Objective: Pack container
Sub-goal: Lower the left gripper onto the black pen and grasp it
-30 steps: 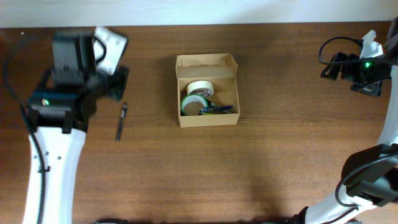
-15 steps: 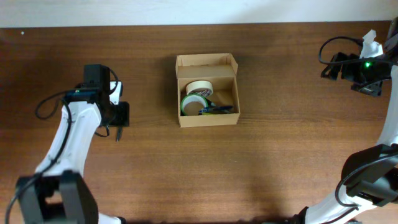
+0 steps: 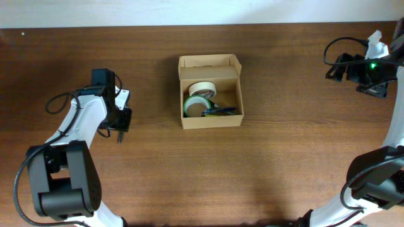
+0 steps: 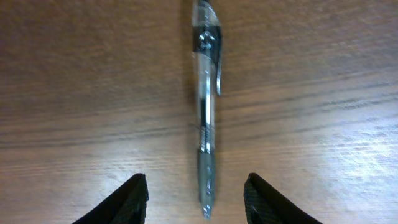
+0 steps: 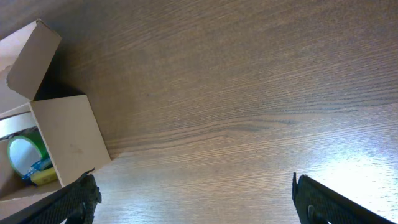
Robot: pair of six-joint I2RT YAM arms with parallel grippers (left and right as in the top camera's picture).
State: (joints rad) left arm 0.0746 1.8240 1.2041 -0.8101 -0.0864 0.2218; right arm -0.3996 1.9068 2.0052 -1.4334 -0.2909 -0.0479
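The container (image 3: pixel 232 120), a small tan cardboard box with its flap lid (image 3: pixel 209 62) standing open at the back, sits mid-table and also shows at the left of the right wrist view (image 5: pixel 62 137). Inside lie a cream tape roll (image 3: pixel 202 89), a green-rimmed roll (image 3: pixel 191 104) and a blue-handled item (image 3: pixel 222 111). A clear pen (image 4: pixel 205 112) lies on the wood left of the box. My left gripper (image 4: pixel 196 199) hangs over its near end, open, with the pen's tip between the fingers and untouched. My right gripper (image 5: pixel 194 199) is wide open over bare wood, at the far right.
The brown wooden table (image 3: pixel 284 157) ends at a white wall along the back. The right arm's black cable (image 3: pixel 334 47) loops at the back right corner. My left arm's white links (image 3: pixel 76 123) stretch along the left side.
My left arm has swung from the back left down over the pen, with the gripper now straddling the pen's end. The right arm and the box have not moved.
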